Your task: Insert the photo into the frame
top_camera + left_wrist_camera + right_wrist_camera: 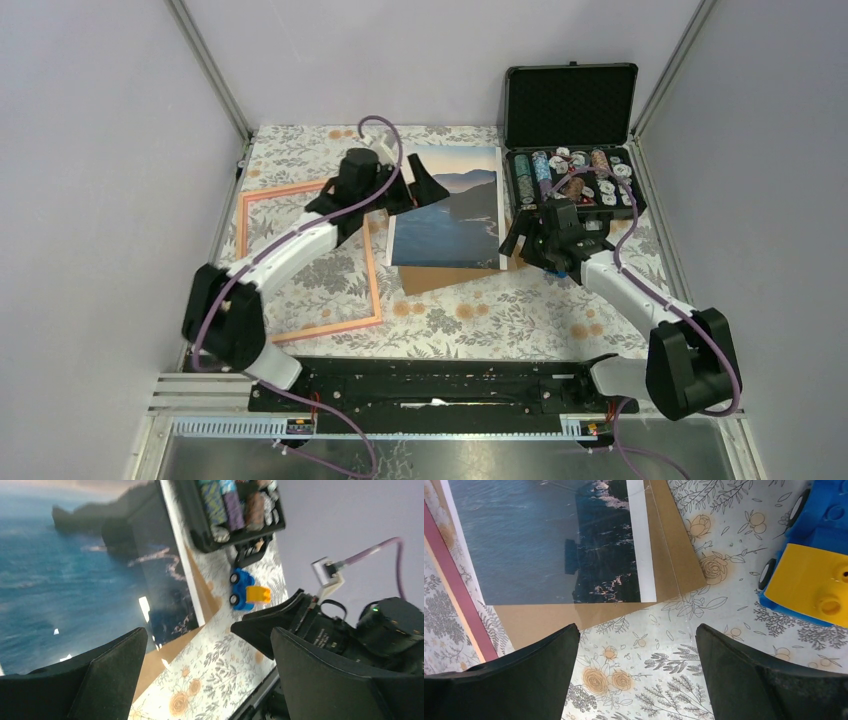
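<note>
Brown board [436, 277] (flat, matte) underlies glossy rectangular photo [447, 205].

There is one photo [447, 205] of the sea. There is one pink frame [330, 331]. There is one brown board [440, 276]. There is one black case [570, 105]. It holds many little rolls [545, 175], too small to count. There is one toy car [245, 591], blue and yellow. There are two robot arms, the left arm [290, 250] and the right arm [630, 285]. There is one bench [480, 320].
</note>
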Action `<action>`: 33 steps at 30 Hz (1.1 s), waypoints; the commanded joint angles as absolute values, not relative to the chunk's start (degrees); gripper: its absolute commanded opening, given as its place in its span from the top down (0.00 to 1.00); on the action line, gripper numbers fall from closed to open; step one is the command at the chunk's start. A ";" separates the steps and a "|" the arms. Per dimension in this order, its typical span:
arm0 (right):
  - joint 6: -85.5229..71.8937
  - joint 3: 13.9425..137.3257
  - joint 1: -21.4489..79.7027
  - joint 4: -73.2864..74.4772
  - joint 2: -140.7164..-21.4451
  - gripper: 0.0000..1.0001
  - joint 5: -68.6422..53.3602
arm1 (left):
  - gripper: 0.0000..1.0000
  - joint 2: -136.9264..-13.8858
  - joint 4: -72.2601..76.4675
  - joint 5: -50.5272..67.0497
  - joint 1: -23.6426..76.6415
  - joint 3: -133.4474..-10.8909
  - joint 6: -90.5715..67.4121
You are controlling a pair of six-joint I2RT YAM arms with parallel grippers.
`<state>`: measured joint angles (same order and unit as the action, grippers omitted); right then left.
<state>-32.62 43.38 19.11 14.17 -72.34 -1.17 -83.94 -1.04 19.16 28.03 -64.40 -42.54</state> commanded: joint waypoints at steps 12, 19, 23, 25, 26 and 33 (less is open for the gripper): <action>-34.16 32.97 8.97 0.80 -73.94 0.08 -18.74 | 0.01 -100.17 5.36 29.22 24.28 -55.95 -62.91; -30.63 33.76 7.99 0.57 -77.90 0.12 -20.87 | 0.01 -104.29 9.84 30.43 23.63 -51.92 -67.78; -29.80 34.08 7.57 -1.33 -80.34 0.12 -23.39 | 0.01 -105.84 9.67 30.07 23.04 -51.52 -68.19; -29.61 34.11 7.40 -2.72 -81.63 0.12 -24.03 | 0.01 -106.31 9.48 29.76 22.94 -51.55 -68.20; -29.50 34.30 7.39 -3.18 -82.39 0.13 -24.48 | 0.01 -106.55 9.35 29.64 23.01 -51.51 -68.13; -27.19 34.83 7.60 -2.05 -83.58 0.12 -20.38 | 0.01 -107.48 8.77 29.62 22.98 -51.76 -67.88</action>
